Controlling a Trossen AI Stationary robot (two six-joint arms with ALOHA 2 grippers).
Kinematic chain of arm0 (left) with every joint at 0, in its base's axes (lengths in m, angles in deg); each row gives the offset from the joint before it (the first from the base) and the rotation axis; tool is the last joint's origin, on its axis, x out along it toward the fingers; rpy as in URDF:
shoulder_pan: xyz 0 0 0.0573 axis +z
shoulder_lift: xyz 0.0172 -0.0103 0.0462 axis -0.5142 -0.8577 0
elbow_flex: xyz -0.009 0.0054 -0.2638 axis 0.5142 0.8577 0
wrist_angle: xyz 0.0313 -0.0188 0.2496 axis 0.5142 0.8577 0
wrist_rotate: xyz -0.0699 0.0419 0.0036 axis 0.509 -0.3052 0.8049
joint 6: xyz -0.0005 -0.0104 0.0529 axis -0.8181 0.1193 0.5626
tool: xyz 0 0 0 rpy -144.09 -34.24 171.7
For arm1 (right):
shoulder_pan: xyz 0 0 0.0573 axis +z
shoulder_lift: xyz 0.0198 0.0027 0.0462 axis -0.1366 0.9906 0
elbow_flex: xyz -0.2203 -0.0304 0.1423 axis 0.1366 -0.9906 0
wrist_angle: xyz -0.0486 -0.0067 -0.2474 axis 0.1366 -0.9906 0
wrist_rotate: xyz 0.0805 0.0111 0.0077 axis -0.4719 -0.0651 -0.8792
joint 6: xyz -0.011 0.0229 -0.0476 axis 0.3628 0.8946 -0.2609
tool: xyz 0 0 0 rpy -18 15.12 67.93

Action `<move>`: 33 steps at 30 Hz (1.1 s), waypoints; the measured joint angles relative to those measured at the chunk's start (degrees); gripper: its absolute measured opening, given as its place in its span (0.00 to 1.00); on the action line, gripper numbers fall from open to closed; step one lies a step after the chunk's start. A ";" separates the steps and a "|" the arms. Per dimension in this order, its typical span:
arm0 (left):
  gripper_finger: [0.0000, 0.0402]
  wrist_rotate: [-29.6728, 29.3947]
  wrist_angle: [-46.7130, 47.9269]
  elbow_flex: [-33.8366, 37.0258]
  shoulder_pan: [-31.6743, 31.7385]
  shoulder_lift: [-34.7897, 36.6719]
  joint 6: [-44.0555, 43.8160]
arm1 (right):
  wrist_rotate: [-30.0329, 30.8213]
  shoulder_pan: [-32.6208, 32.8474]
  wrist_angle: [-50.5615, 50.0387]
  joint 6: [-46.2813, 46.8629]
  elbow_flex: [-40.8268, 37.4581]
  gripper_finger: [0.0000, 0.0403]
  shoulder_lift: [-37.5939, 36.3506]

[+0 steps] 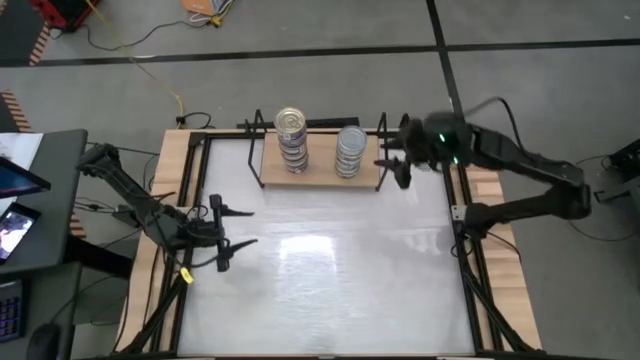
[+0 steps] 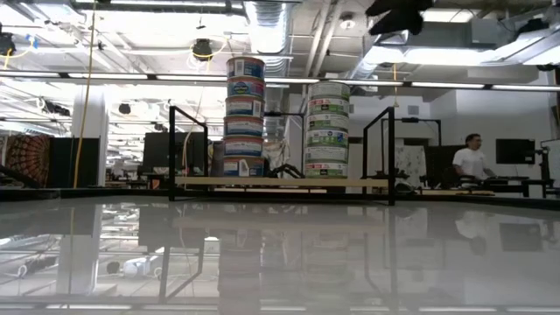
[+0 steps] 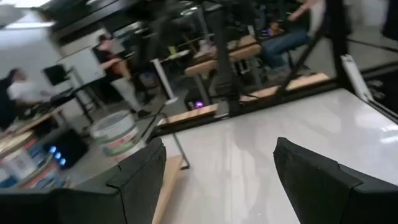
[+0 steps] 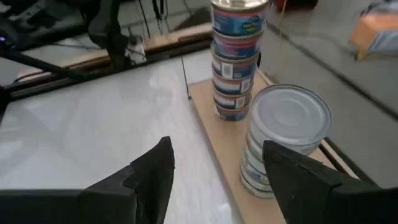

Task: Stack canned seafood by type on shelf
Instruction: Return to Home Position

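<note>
On the white desk (image 1: 330,280), the right pincer (image 4: 216,147) hangs open and empty beside the shelf (image 1: 320,179), since the blue-label stack (image 1: 291,140) and green-label stack (image 1: 350,150) look sorted; left pincer (image 1: 251,227) open, well apart.

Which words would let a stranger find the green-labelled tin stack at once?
Find the low wooden shelf with black wire ends; two stacks of tins stand on it. The green-labelled stack is the one nearer the right gripper. It is shorter than the blue-labelled stack, with a silver-grey top.
</note>
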 joint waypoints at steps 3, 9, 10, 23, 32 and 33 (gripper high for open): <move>0.72 -2.77 0.42 0.00 0.00 0.68 -3.01 | 7.50 6.56 5.04 1.72 -6.29 0.67 -4.81; 0.72 -1.16 2.61 0.00 1.67 1.33 -3.06 | 25.84 20.21 13.79 4.70 -17.01 0.67 -10.63; 0.72 -0.83 3.09 0.00 2.60 2.23 -3.36 | 28.11 22.11 16.13 4.68 -18.37 0.67 -10.98; 0.72 18.69 20.41 0.00 15.43 16.77 -11.53 | 53.23 39.56 38.76 -6.22 -23.44 0.67 -4.62; 0.72 22.99 27.49 0.00 17.20 21.77 -13.79 | 59.21 42.10 45.07 -12.01 -24.64 0.67 0.71; 0.72 23.07 28.38 0.00 17.21 22.38 -14.29 | 59.26 42.05 44.98 -11.63 -25.67 0.67 -0.04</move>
